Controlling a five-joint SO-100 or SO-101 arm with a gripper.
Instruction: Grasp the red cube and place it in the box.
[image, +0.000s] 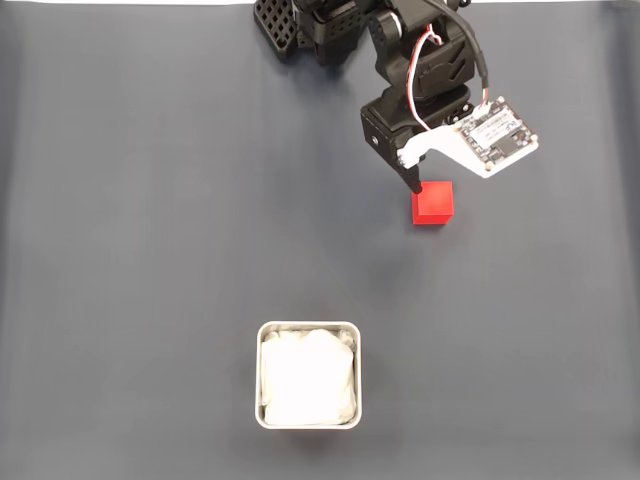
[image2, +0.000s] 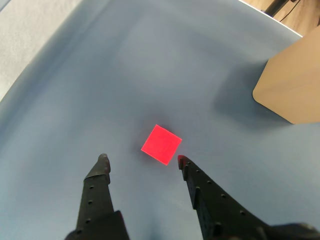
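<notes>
While your arm reaches down from the top of the fixed view, the box (image: 308, 374) sits furthest left of the task's things, low in the frame on the dark grey mat (image: 130, 250), its silvery rim around a crumpled white lining. To its upper right lies the red cube (image: 434, 203), flat on the mat and well apart from the box. Your gripper (image: 414, 188) hangs right at the cube's upper left edge. In the wrist view your gripper (image2: 141, 159) stands open, both black fingers spread with nothing between them; the red cube (image2: 161, 144) lies just beyond the tips, turned corner-on and nearer the right fingertip (image2: 183, 162). The tan side of the box shows at the right edge.
</notes>
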